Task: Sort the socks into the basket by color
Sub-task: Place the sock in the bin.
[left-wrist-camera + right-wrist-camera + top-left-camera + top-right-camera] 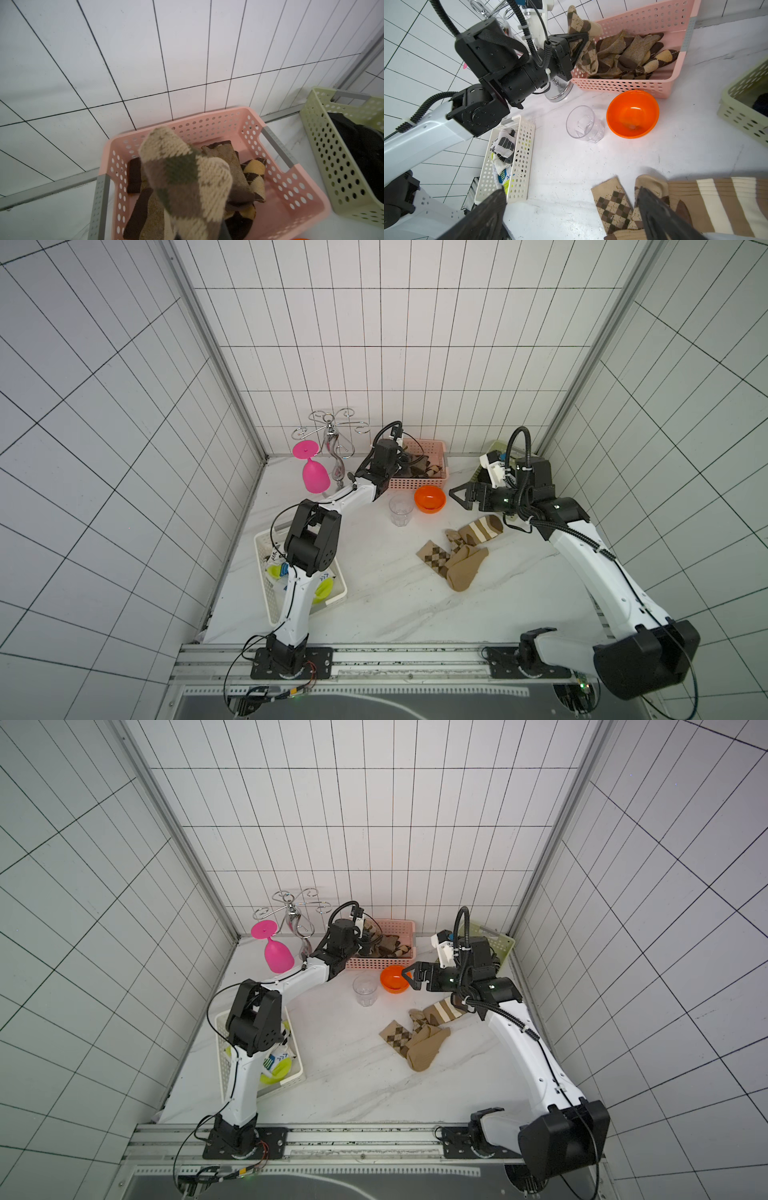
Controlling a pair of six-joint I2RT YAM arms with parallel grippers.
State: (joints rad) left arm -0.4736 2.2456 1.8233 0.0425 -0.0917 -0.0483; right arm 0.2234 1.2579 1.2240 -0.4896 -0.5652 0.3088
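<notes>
My left gripper (579, 48) is shut on a brown and cream argyle sock (187, 180), holding it over the pink basket (207, 118). The sock hides the jaws in the left wrist view. Several brown and tan socks (629, 54) lie in that basket. My right gripper (457, 495) is open and empty, hovering above the table beside the orange bowl. Below it, on the table, lie an argyle sock (610, 203), a brown striped sock (484, 526) and a tan sock (465, 568). The white basket (522, 158) holds white socks (504, 145). The green basket (324, 145) holds black socks (363, 145).
An orange bowl (430, 498) and a clear glass (401, 510) stand in front of the pink basket (419, 483). A pink wine glass (313, 472) hangs upside down on a metal rack (332, 439) at the back left. Walls close in the back and both sides.
</notes>
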